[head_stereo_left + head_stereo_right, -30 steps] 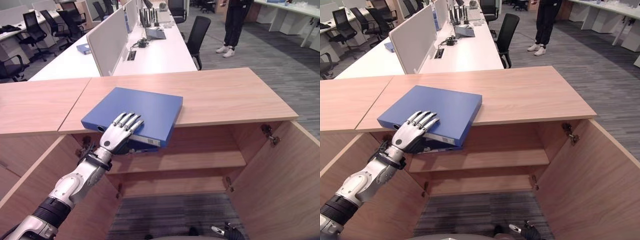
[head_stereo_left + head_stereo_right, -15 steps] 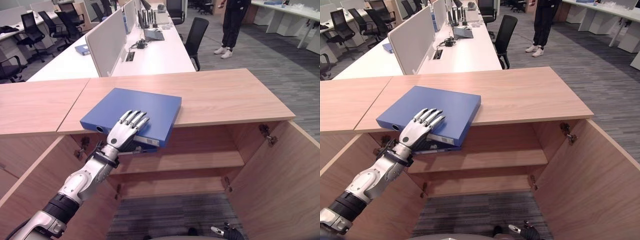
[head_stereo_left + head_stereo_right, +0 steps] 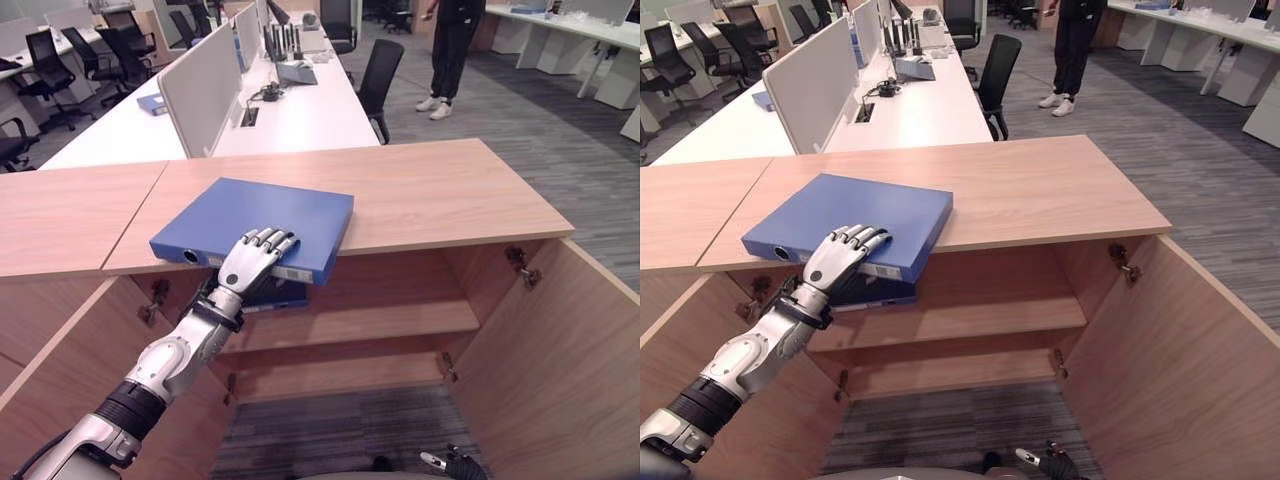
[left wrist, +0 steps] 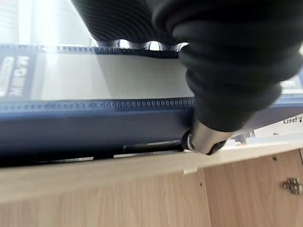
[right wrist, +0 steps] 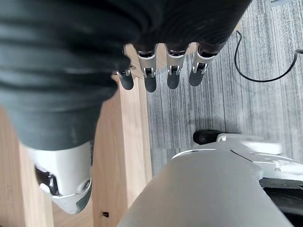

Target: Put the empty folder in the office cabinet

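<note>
- A flat blue ring-binder folder (image 3: 255, 223) is being seen lying on the light wooden top (image 3: 440, 190) of the open office cabinet, its near spine edge jutting past the front edge of that top.
- The folder's near edge is being gripped by the left hand (image 3: 250, 265): the fingers (image 3: 268, 241) are being laid curled over the folder's upper face, while the thumb is being kept beneath the overhanging part, as the left wrist view suggests.
- A second, darker blue folder (image 3: 275, 295) is being partly glimpsed just under the first one, inside the cabinet's upper compartment.
- A wooden shelf (image 3: 400, 320) is being shown below the folder, across the cabinet's inside.
- The cabinet's right door (image 3: 560, 370) is being held swung wide open, well to the right of the folder.
- The right hand (image 5: 161, 71) is being shown in its own wrist view, hanging over grey carpet (image 5: 213, 109) beside a wooden panel edge, its fingers (image 5: 173, 78) being held nearly straight, side by side, and holding nothing.
- Behind the cabinet, a long white office desk (image 3: 290, 110) with grey divider screens is being seen, and a person in dark trousers (image 3: 450, 50) is standing farther back.
</note>
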